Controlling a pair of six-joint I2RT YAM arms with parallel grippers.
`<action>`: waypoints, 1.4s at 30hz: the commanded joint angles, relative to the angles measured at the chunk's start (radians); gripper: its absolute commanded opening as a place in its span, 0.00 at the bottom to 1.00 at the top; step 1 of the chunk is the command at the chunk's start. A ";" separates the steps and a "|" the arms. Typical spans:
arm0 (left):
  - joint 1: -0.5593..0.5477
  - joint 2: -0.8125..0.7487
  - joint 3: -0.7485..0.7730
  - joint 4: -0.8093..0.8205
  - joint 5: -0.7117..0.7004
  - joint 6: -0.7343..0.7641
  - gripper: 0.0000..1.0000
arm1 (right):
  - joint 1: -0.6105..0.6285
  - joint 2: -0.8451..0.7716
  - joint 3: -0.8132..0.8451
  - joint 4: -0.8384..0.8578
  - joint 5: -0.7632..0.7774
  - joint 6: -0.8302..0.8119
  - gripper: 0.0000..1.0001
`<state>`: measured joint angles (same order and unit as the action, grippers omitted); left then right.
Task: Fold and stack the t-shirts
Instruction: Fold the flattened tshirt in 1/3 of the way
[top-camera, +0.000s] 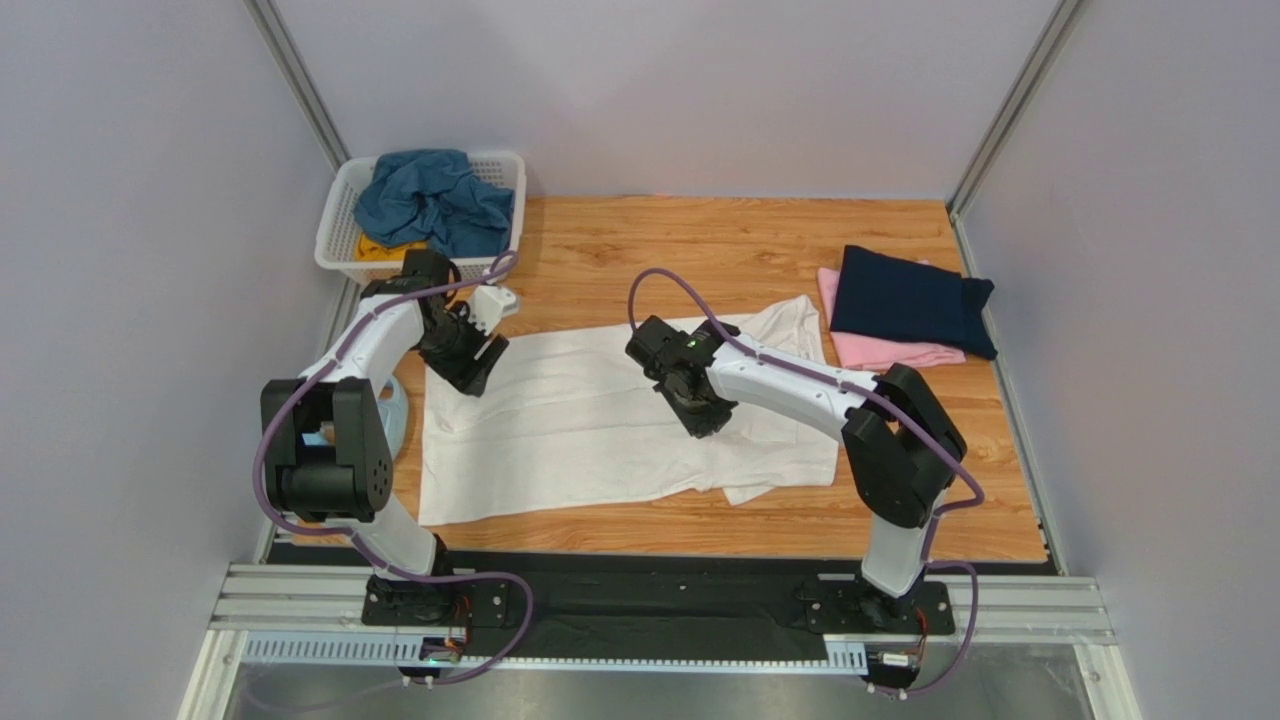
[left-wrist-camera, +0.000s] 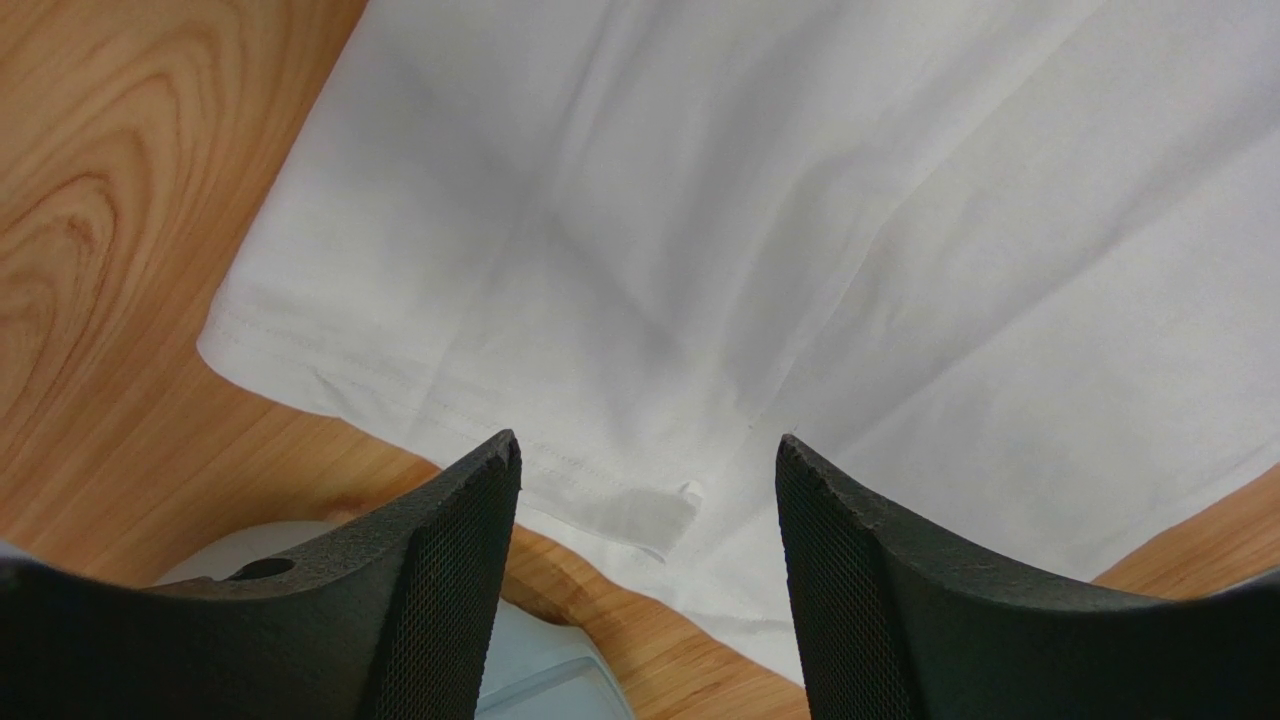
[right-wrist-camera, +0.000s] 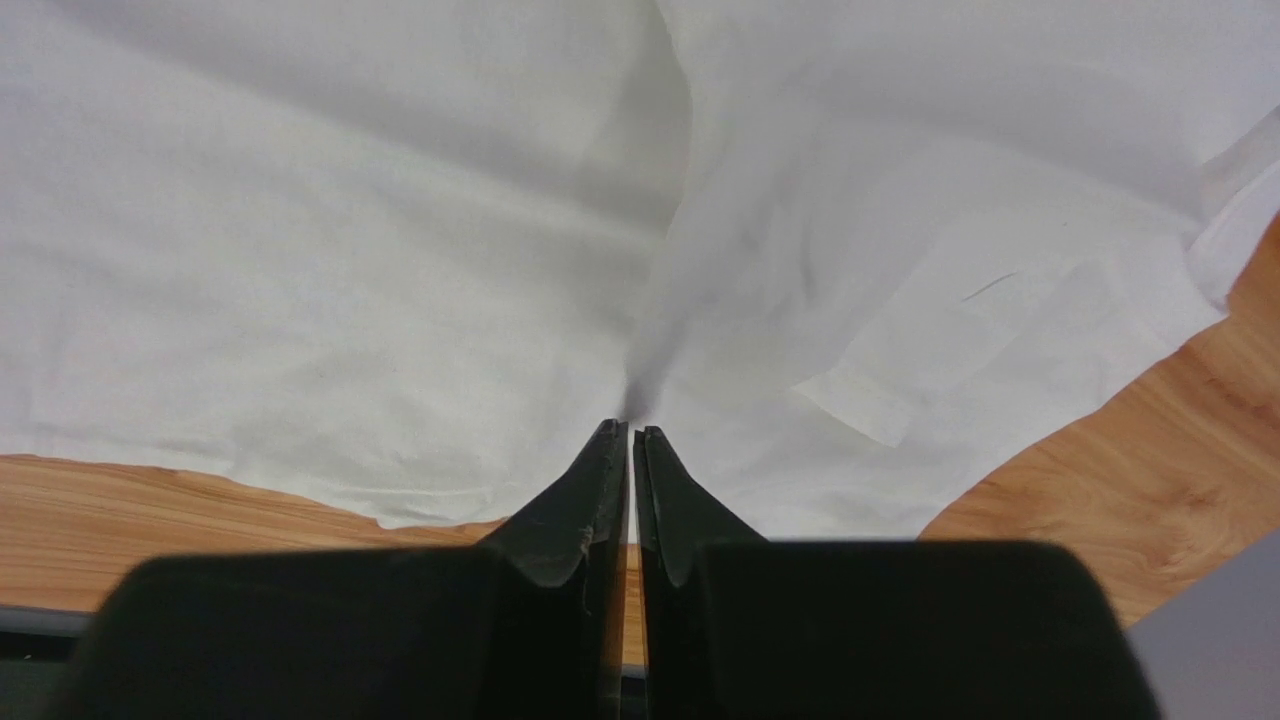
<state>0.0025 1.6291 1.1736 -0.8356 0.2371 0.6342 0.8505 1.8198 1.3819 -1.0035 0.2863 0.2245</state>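
No text, label or number can be read anywhere.

Perhaps five t-shirts (top-camera: 571, 428), one basket (top-camera: 337, 207), two arms (top-camera: 789, 387)

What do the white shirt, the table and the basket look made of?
White t-shirt: soft matte cloth, creased, with stitched hem. Table: wood or wood-look laminate, grain showing. Basket: likely white plastic, slatted walls.

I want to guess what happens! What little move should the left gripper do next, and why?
Probably lower and close on the hem of the white t-shirt: the left gripper hangs open right over that edge, while the right gripper is shut, pinching the cloth.
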 joint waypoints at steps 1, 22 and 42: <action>0.001 -0.020 0.008 0.003 0.002 0.013 0.70 | 0.007 -0.005 -0.037 0.003 -0.064 0.018 0.25; 0.001 -0.020 -0.011 -0.003 -0.015 0.038 0.71 | -0.623 0.344 0.472 0.129 -0.315 0.217 0.42; 0.054 0.153 0.140 -0.031 0.065 -0.005 0.71 | -0.737 0.645 0.778 -0.009 -0.154 0.168 0.42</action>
<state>0.0547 1.7931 1.3003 -0.8539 0.2749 0.6323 0.1444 2.4058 2.1002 -0.9676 0.0196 0.4332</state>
